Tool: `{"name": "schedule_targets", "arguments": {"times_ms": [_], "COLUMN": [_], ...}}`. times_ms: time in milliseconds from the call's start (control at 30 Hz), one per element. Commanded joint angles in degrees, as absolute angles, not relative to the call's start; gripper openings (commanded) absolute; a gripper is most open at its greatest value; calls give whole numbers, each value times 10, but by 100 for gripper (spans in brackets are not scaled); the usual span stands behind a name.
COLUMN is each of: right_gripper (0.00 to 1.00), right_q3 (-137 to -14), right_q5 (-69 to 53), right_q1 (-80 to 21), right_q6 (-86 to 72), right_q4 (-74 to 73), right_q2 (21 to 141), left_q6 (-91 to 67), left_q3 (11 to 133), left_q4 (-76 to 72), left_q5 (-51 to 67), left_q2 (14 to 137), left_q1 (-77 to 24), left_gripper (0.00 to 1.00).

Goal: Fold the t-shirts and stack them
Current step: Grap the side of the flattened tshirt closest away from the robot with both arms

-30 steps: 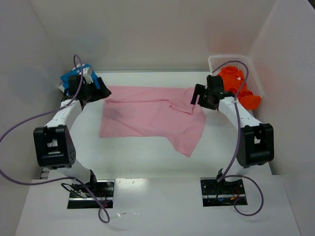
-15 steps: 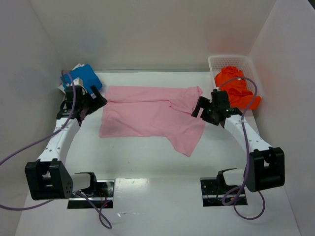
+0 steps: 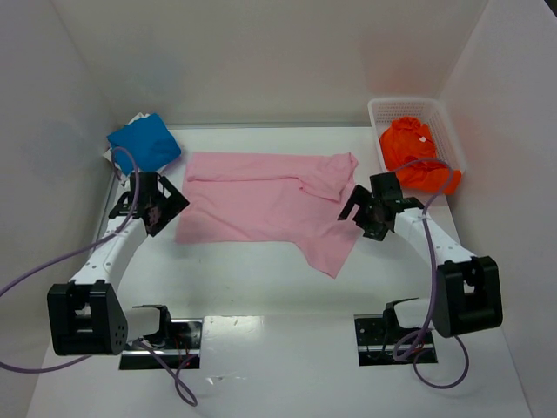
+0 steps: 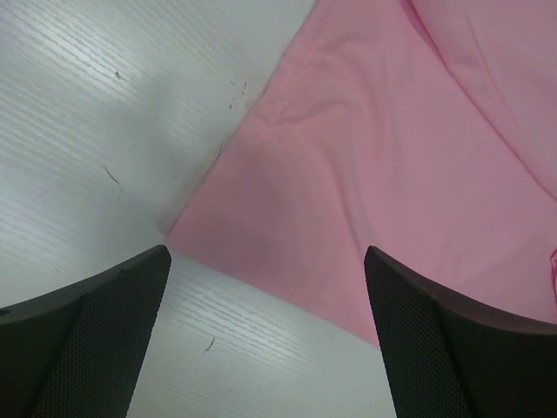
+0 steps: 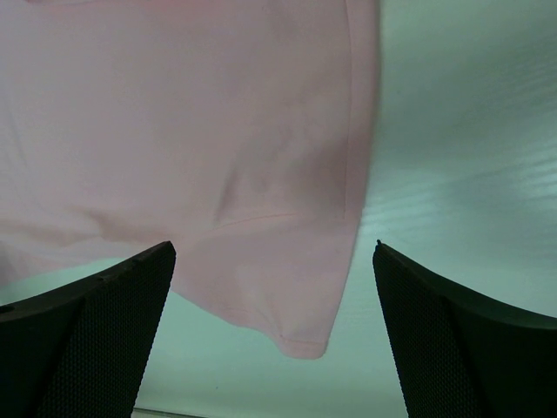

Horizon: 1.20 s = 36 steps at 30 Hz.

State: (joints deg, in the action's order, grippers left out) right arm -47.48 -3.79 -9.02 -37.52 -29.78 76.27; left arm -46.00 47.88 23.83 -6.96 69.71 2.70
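You are getting open surface (image 3: 252, 283) on the near side of the pink t-shirt (image 3: 261, 205); the basket (image 3: 409, 102) is blocking the far right corner.

In the left wrist view, the pink t-shirt (image 4: 418, 157) runs off the top and right edges, and both left fingers (image 4: 87, 340) are cut off by the bottom edge. Overhead, the orange t-shirt (image 3: 409, 148) lies crumpled in the white mesh basket (image 3: 383, 106), its folds too small to make out.

One pink t-shirt (image 3: 261, 198), one blue t-shirt (image 3: 144, 143), one orange t-shirt (image 3: 406, 146) and one white basket (image 3: 406, 101).
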Motion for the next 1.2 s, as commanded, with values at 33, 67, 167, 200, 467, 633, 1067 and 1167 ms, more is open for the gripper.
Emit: {"name": "schedule_targets", "arguments": {"times_ms": [33,67,167,200,467,633,1067,1167], "right_gripper": [100,100,100,100,100,100,84,82], "right_q3": [-439,-428,-405,-398,-342,-342,-336,-341], "right_q5": [-32,-32,-38,-38,-49,-49,-47,-33], "right_q1": [-94,-94,-94,-94,-99,-124,-141,-141], "right_q6": [-439,-447,-462,-462,-476,-489,-471,-471], "right_q4": [-290,-290,-290,-290,-282,-282,-258,-258], "right_q2": [694,687,665,658,628,639,699,706], "left_q6": [-476,-476,-466,-466,-453,-453,-453,-453], "left_q3": [475,475,475,475,495,484,479,474], "left_q4": [217,208,191,186,191,196,207,207], "left_q5": [-70,-62,-49,-49,-22,-14,-25,-25], "left_q2": [721,721,726,731,788,788,777,766], "left_q1": [27,27,27,27,27,27,27,27], "left_gripper": [100,100,100,100,100,100,100,100]}}
